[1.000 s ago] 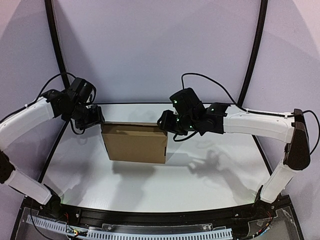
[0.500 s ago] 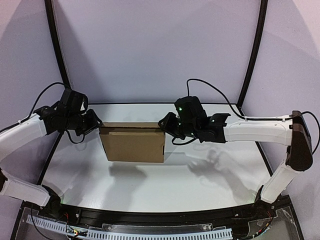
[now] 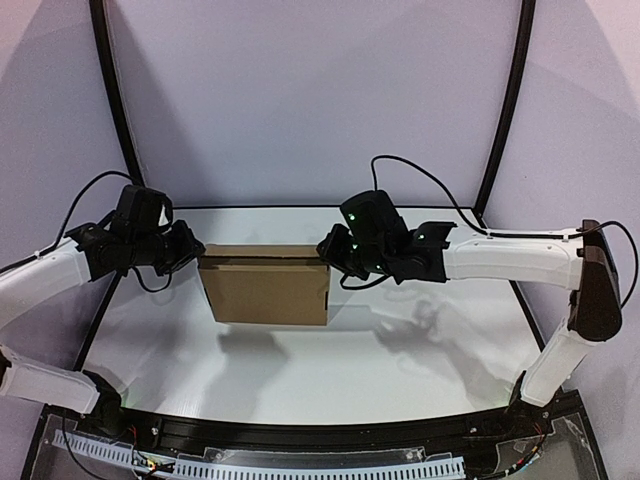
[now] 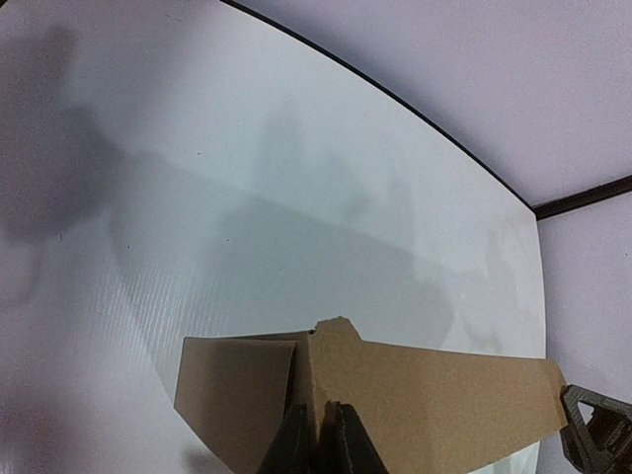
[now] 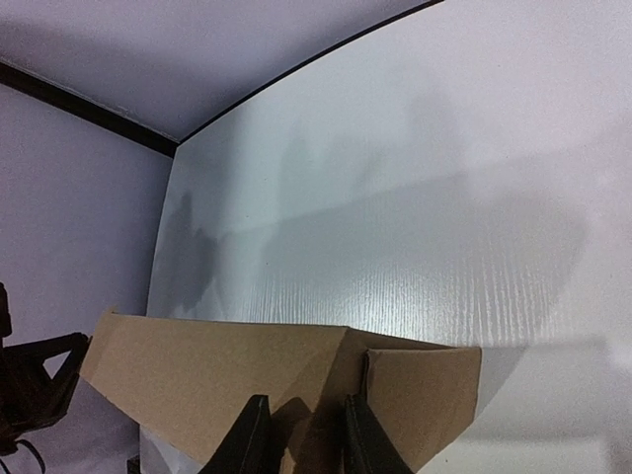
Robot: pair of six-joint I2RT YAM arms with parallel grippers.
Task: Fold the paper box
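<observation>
The paper box [image 3: 265, 285] is plain brown cardboard, partly folded into a rectangular shape, and stands on the white table between both arms. My left gripper [image 3: 196, 256] is shut on its left end. In the left wrist view the jaws [image 4: 318, 434] pinch a thin upright cardboard wall [image 4: 415, 395] beside a folded side flap. My right gripper [image 3: 328, 250] grips the box's right end. In the right wrist view its jaws [image 5: 304, 434] straddle the corner wall of the box [image 5: 217, 370], a short end flap [image 5: 425, 390] to their right.
The white table [image 3: 400, 350] spreads under the box, whose shadow falls in front of it. A black curved frame [image 3: 505, 120] and purple walls stand behind. Cables trail from both wrists.
My left arm has dropped and drawn back to the left. The box has shifted slightly left with it. My right gripper has followed, still on the box's right end.
</observation>
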